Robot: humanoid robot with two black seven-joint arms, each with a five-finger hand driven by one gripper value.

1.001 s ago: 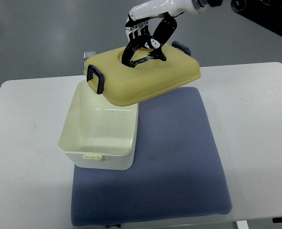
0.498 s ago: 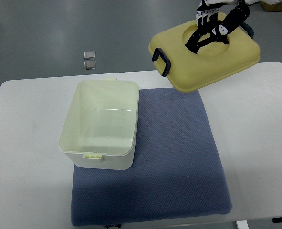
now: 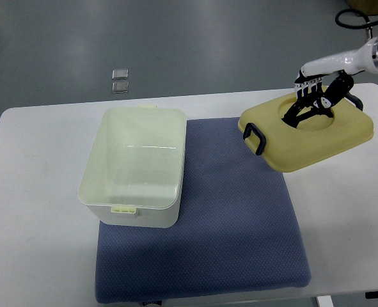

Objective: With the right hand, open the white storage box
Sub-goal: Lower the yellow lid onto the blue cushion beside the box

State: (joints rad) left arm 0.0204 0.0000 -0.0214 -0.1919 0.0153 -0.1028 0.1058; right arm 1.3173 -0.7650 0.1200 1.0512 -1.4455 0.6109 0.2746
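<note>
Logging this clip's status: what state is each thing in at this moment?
storage box: open, lid off, looks empty, partly on the mat.
lid: off the box, tilted, over the mat's right edge.
right hand: shut on the lid's top recess.
mat: flat on the table.

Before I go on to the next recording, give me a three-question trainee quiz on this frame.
1. True or false: the lid sits on the white storage box.
2. Which holds the lid?
A. the right hand
B. a person's hand
C. nothing
3. Fill in: the box stands partly on the blue ____.

Key:
1. False; the box is open and the lid is off to its right.
2. A; its fingers curl into the recess in the lid's top.
3. Mat.
</note>
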